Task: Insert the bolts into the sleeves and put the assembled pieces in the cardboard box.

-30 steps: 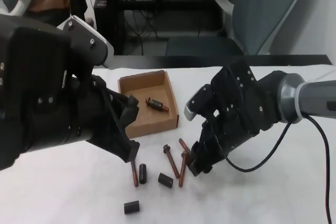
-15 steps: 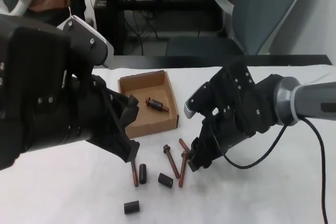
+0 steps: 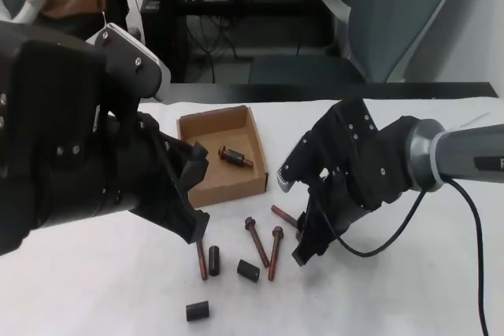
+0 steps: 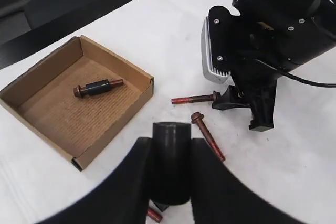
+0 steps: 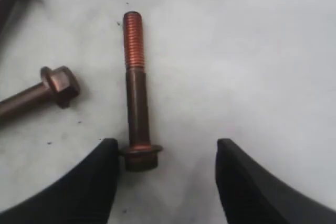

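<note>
- The left end effector (image 4: 170, 148) is clamped on a black sleeve (image 4: 169, 174) and holds it above the tabletop (image 3: 394, 304), near the front of the cardboard box (image 3: 227, 191).
- One assembled piece (image 3: 235, 157) lies in the box, so the task looks partly done.
- In front of the box lie loose bolts (image 3: 256, 241) and three loose sleeves (image 3: 248, 271).
- The right end effector (image 5: 165, 182) is low over the tabletop. Its jaws are spread wide on either side of the head end of a bolt (image 5: 135, 87), whose head is just beside one finger (image 5: 97, 187).
- The step in hand appears to be picking up this bolt. The next move calls for centring the jaws, closing on the shank, lifting, then lining the threaded end up with the held sleeve's bore.
- No readable writing or brand marks on the box or parts.
</note>
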